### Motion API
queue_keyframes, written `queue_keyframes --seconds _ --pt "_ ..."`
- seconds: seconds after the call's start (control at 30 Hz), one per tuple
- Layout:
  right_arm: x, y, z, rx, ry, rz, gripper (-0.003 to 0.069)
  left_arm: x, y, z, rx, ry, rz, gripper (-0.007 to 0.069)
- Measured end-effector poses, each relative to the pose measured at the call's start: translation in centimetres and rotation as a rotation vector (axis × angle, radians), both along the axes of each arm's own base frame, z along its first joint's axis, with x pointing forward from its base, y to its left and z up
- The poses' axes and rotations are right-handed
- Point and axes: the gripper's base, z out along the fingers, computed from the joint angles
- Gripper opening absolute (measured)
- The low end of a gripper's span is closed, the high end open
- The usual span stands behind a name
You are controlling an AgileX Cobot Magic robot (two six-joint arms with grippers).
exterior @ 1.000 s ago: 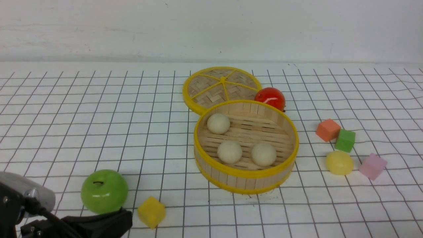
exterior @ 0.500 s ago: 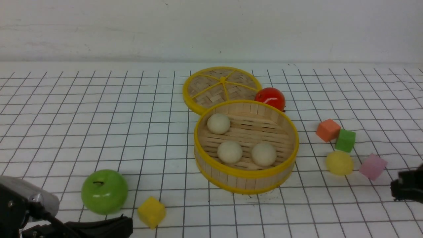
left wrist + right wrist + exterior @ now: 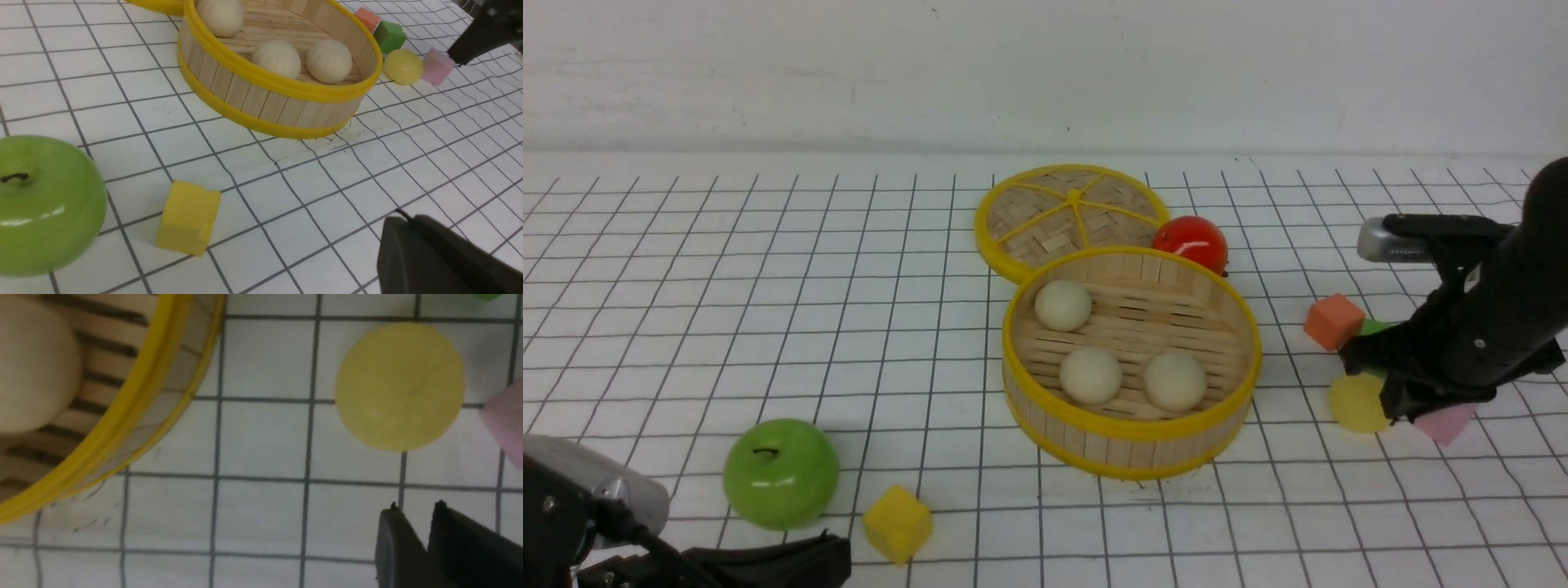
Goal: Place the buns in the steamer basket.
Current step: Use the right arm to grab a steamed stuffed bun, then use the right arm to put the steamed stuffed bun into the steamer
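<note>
Three cream-white buns sit inside the steamer basket (image 3: 1131, 453), which stands about mid-table, a little toward the right edge. One bun (image 3: 1063, 305) lies by the far-left wall, and the other two (image 3: 1090, 376) (image 3: 1174, 380) lie side by side nearer the front wall, apart from each other. The fourth bun, the glossy yellow one (image 3: 1352, 404), is outside on the table (image 3: 686, 286), near the basket on its right-edge side and not touching it.

The right gripper (image 3: 421, 522) hangs over that yellow bun. From the front its dark body hides the bun's right side. Its own camera shows the bun bare on the grid, clear of the fingertips (image 3: 394, 539). The tips stand a narrow slit apart with nothing between them.

A pink cube (image 3: 1445, 423) lies just beside the bun toward the right edge. An orange cube (image 3: 1332, 321) sits beyond it toward the far edge, and only a sliver of a green cube (image 3: 1372, 327) shows past the arm.

Behind the basket the flat woven lid (image 3: 1066, 212) lies on the table, its near edge hidden by the basket's far rim. A shiny red ball (image 3: 1190, 242) rests just beside both.

Near the front-left corner are a green apple (image 3: 780, 472) and a yellow cube (image 3: 897, 523), close together but apart. The left gripper (image 3: 825, 551) is held up at the front edge there, closed and empty.
</note>
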Motion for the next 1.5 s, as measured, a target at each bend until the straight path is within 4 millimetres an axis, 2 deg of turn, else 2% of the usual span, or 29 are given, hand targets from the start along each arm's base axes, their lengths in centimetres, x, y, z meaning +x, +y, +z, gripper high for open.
queue_keyframes --seconds 0.1,0.23,0.6,0.73,1.03,1.1,1.23,1.33,1.4,1.43,1.5 --pt "1.3 0.0 -0.4 -0.011 -0.032 -0.013 0.0244 0.0 0.0 0.0 0.0 0.0 0.0 -0.0011" --pt "2.1 0.0 -0.6 -0.008 -0.078 -0.02 0.0291 0.0 0.0 0.0 0.0 0.0 0.0 -0.0009" --pt "3.8 -0.2 -3.4 -0.008 -0.11 -0.04 0.0279 0.0 0.0 0.0 -0.002 0.001 0.001 0.0" --pt "4.1 -0.2 -3.9 -0.008 -0.112 -0.041 0.0236 0.0 0.0 0.0 -0.003 0.003 0.002 0.0004" --pt "4.0 -0.2 -3.9 -0.023 -0.113 -0.007 0.0006 0.0 0.0 0.0 -0.003 0.003 0.002 0.0015" --pt "3.9 -0.2 -3.5 -0.024 -0.111 -0.002 -0.0001 0.0 0.0 0.0 -0.003 0.003 0.002 0.0017" --pt "3.0 0.9 -0.6 0.014 -0.167 0.019 0.0 0.0 0.0 0.0 -0.003 0.003 0.002 0.002" --pt "2.5 3.5 3.1 0.068 -0.28 0.101 0.0 0.0 0.0 0.0 -0.003 0.003 0.002 0.0021" --pt "2.8 5.4 4.9 0.109 -0.345 0.153 0.0003 0.0 0.0 0.0 -0.003 0.003 0.002 0.0021" --pt "2.9 5.6 4.9 0.11 -0.348 0.161 0.0003 0.0 0.0 0.0 -0.003 0.003 0.002 0.0022" --pt "3.9 7.7 5.5 0.147 -0.391 0.208 0.0005 0.0 0.0 0.0 -0.003 0.003 0.002 0.0027"
